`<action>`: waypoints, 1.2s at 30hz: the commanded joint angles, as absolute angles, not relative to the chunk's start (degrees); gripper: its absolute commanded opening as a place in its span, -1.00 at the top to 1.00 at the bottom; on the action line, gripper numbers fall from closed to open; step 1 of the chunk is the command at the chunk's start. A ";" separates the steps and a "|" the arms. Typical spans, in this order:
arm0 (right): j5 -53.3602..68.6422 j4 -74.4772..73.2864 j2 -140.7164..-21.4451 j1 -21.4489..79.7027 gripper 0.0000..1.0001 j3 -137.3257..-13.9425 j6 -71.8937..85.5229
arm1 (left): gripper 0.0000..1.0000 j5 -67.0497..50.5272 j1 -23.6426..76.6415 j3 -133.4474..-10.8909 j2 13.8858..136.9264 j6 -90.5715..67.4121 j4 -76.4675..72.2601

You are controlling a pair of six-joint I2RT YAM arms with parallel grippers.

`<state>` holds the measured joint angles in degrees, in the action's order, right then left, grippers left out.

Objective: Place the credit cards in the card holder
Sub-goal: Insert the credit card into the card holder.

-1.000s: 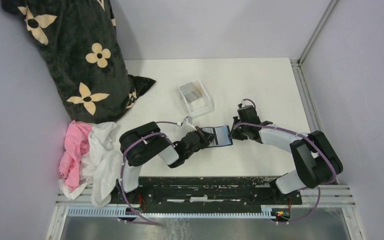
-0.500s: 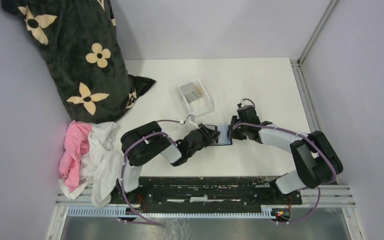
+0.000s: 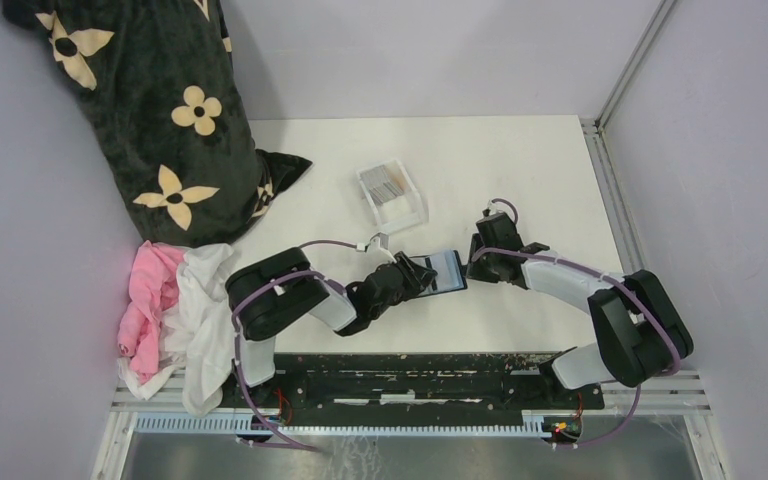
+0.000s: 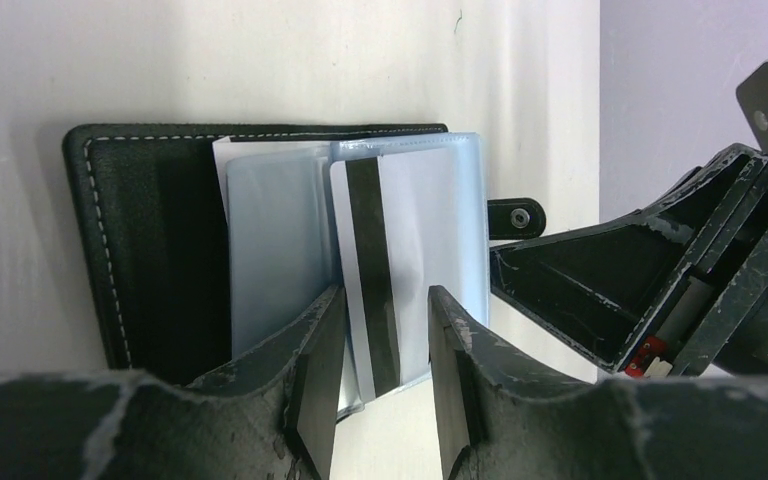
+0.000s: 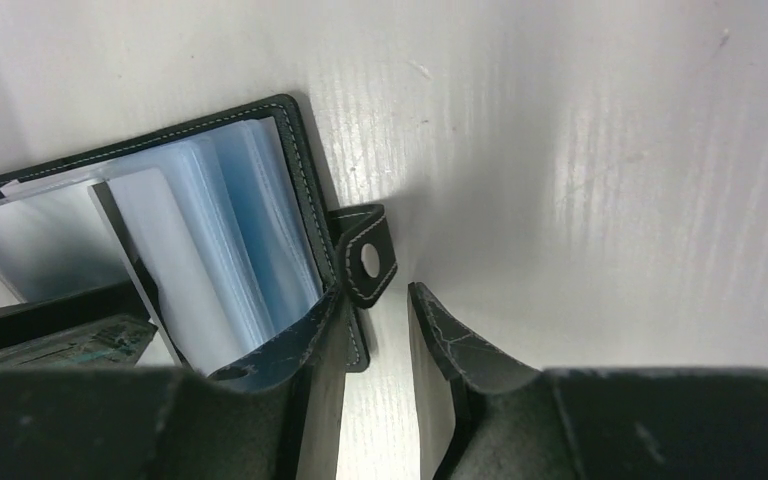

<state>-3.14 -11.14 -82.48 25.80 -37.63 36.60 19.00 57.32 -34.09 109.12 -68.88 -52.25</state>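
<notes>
Both my arms have let go and opened up since a second ago. My left end effector [image 4: 380, 385] reaches low over the white table [image 3: 520, 170], jaws apart above a pale card with a black stripe [image 4: 392, 240]. That card sits in a see-through sleeve of the open black leather card holder [image 4: 145, 240], which lies flat. My right end effector [image 5: 375, 365] is open too, by the snap tab [image 5: 365, 262]. More grey cards [image 3: 388, 182] lie in the clear plastic tray [image 3: 407, 213].
</notes>
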 commanded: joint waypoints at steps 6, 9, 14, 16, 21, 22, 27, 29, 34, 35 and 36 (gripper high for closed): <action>-6.53 -13.07 -79.53 25.66 0.32 -38.21 35.48 | 0.14 20.61 57.86 -31.03 105.84 -64.65 -48.65; -6.42 -13.18 -79.77 25.62 0.33 -38.65 35.41 | 0.15 20.85 57.83 -31.00 104.88 -63.39 -48.57; -6.24 -13.11 -80.73 25.66 0.37 -39.48 35.25 | 0.21 22.94 57.84 -30.93 103.02 -61.15 -46.44; -6.24 -12.97 -80.94 25.64 0.39 -39.57 35.20 | 0.28 24.02 57.85 -30.92 102.60 -60.06 -45.43; -6.24 -12.75 -81.42 25.70 0.45 -39.90 35.16 | 0.45 25.66 57.85 -31.75 102.09 -57.07 -43.44; -6.25 -12.74 -81.53 25.67 0.47 -39.97 35.16 | 0.48 25.78 57.86 -31.91 102.00 -56.68 -43.23; -6.09 -12.66 -82.20 25.71 0.53 -40.42 34.94 | 0.66 26.27 57.89 -33.10 101.87 -54.70 -41.77; -5.99 -12.51 -82.47 25.69 0.54 -40.43 34.92 | 0.72 26.49 57.90 -33.42 101.85 -54.04 -41.13; -5.68 -12.06 -83.18 25.74 0.55 -40.54 34.89 | 0.82 26.77 57.96 -34.76 102.27 -52.56 -39.19; -5.63 -11.97 -83.32 25.71 0.55 -40.52 34.83 | 0.83 26.61 57.94 -35.18 102.56 -52.33 -38.67; -5.55 -11.93 -83.50 25.74 0.55 -40.48 34.80 | 0.87 26.44 58.08 -35.62 102.89 -51.99 -38.21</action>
